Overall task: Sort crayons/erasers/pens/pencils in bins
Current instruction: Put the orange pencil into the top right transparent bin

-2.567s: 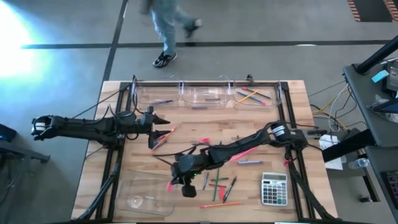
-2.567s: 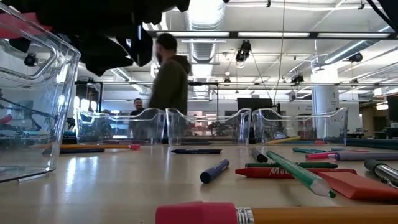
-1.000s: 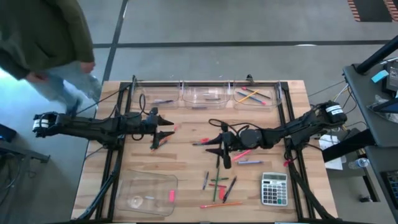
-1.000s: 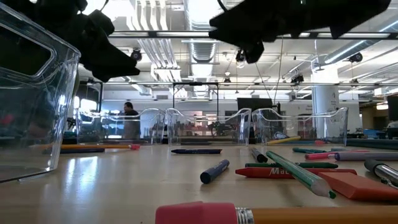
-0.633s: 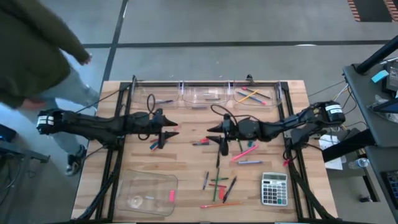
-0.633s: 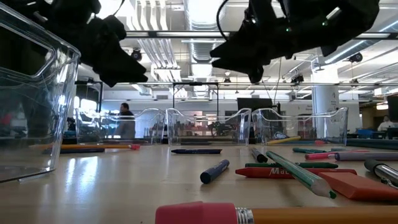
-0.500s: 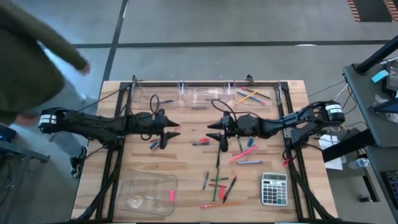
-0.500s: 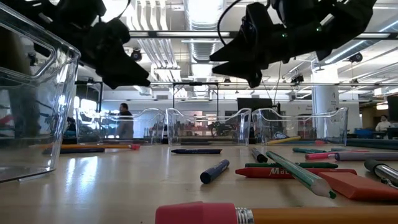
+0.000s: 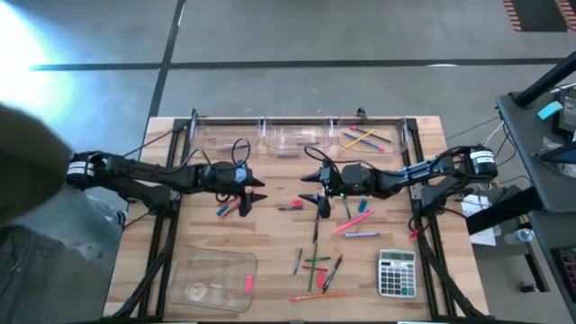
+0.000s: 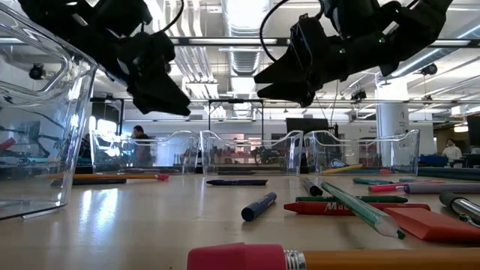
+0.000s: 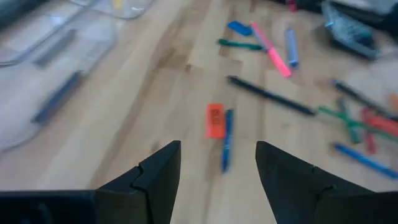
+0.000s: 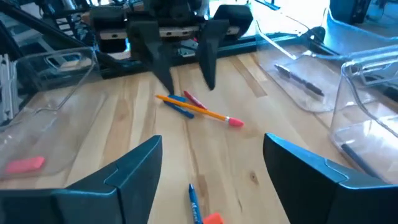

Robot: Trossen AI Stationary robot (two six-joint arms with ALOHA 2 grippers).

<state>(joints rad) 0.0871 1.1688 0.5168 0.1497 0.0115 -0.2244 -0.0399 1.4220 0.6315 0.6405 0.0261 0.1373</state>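
Observation:
My left gripper (image 9: 255,195) hovers open over the table's middle left, above an orange pencil (image 12: 199,111) and short sticks (image 9: 229,207). My right gripper (image 9: 311,193) hovers open opposite it, facing it. Between and below them lie a red eraser (image 11: 214,120) and a blue pen (image 11: 227,140). More pens, crayons and pencils (image 9: 315,265) lie flat toward the near edge. Three small clear bins (image 9: 297,139) stand along the far edge; the right one holds pencils (image 9: 364,139). A large clear tray (image 9: 211,279) at near left holds a pink eraser (image 9: 247,283).
A grey calculator (image 9: 396,273) lies near the right front corner. Black frame rails (image 9: 162,243) run along both sides of the table. A pink stick (image 9: 353,219) and a purplish pen (image 9: 360,235) lie under the right arm. A person stands off the table's left edge.
My right gripper has swung toward the far edge and a little right, staying above the table. My left gripper has reached toward the table's right, closing the distance to the right one. The person beside the table has moved from the far left toward the near left.

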